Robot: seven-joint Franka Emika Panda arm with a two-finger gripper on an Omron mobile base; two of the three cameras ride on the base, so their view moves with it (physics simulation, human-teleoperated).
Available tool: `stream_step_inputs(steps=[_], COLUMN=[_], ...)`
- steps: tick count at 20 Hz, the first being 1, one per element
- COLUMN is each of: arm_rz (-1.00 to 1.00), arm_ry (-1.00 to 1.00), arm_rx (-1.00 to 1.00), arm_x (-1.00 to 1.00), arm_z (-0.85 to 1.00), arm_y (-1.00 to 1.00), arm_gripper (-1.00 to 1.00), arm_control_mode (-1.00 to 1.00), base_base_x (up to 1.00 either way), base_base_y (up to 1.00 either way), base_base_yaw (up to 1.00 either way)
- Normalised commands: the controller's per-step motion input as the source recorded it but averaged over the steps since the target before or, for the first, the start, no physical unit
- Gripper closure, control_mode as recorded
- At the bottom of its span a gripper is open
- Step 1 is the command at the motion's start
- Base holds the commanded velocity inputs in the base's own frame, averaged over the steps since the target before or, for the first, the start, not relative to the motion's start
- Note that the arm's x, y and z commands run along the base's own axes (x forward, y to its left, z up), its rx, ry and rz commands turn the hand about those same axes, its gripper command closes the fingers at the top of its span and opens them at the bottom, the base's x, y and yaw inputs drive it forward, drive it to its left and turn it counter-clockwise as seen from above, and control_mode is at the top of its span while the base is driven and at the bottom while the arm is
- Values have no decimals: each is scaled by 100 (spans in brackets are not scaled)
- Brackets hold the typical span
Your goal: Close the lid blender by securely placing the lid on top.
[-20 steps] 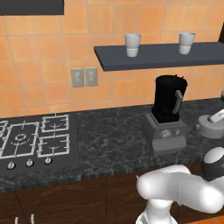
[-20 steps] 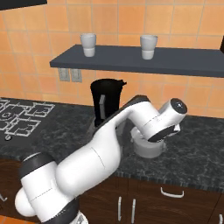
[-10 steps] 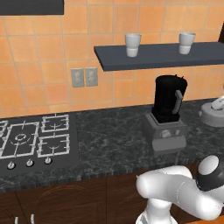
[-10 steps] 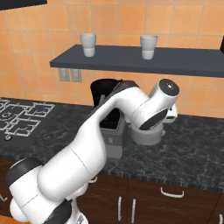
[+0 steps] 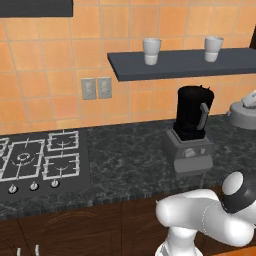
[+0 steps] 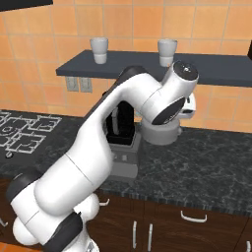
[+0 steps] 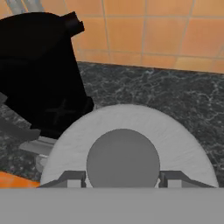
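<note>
Dark speckled counter [image 5: 125, 160] under orange tiled wall [image 5: 40, 75]

blender [image 5: 190, 130] on bench [image 5: 125, 160], right of stove [image 5: 37, 162] | lid [image 5: 244, 116] in the air right of blender jar, clear of bench, in my pincer [image 7: 122, 178] | shelf [image 5: 175, 62] on wall above blender, two cups [image 5: 152, 51] on it | outlets [image 5: 96, 88] on wall left of blender, under shelf's left end

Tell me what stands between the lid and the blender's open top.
Nothing visible does. The gripper holds the lid by its knob, raised off the counter to the right of the blender, whose jar mouth is open. The shelf with its cups sits higher up.
</note>
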Motion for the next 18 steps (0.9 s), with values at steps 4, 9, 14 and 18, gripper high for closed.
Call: stream_step_inputs(steps=[4, 9, 14, 18], arm_rz=[0, 0, 0, -3], arm_ry=[-1, -3, -1, -4], arm_rx=[7, 12, 10, 1], arm_x=[0, 3, 13, 24], arm_z=[68, 58, 47, 32], arm_y=[26, 24, 27, 40], arm_gripper=[100, 100, 100, 100], arm_control_mode=[-100, -100, -100, -100], base_base_x=[0, 0, 0, 0], base_base_y=[0, 0, 0, 0], base_base_yaw=[0, 0, 0, 0])
